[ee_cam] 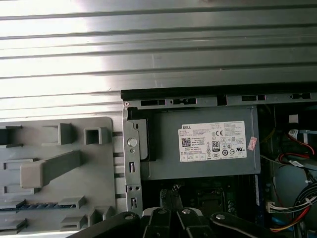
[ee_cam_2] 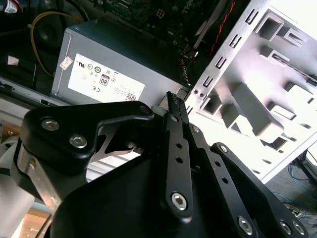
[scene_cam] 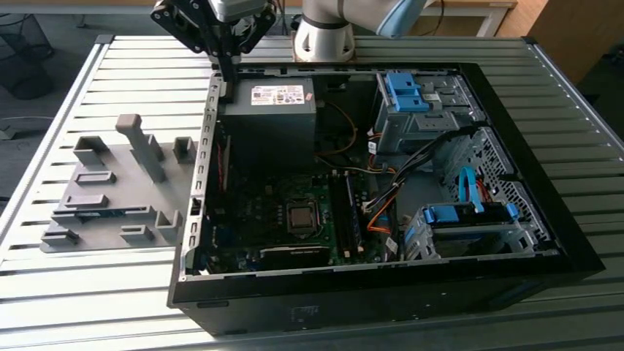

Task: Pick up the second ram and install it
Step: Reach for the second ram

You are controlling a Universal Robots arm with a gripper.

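Closed tip to tip with nothing gripped: the gripper, at the upper left of the exterior view, hanging over the upper left corner of the open computer case. Just beside the case's perforated metal side wall and above the grey power supply. In the second wrist view, the same slim black fingertips pressed together, with the supply's white label behind them. On the exterior view's left at mid-height, outside the case: the second ram, a thin blue stick standing on its long edge in a slot of the grey holder plate, well apart from the gripper. Also visible in the first wrist view as a blue strip low in the plate. Between ram and gripper, an upright grey post and several low grey blocks. Plate edge just beside the case wall, so little gap there. Open slatted table around the plate's other sides. Inside the case, the motherboard sunk within the rims at lower centre. Toward the exterior view's right, tighter room among cables and drive cages with blue clips.
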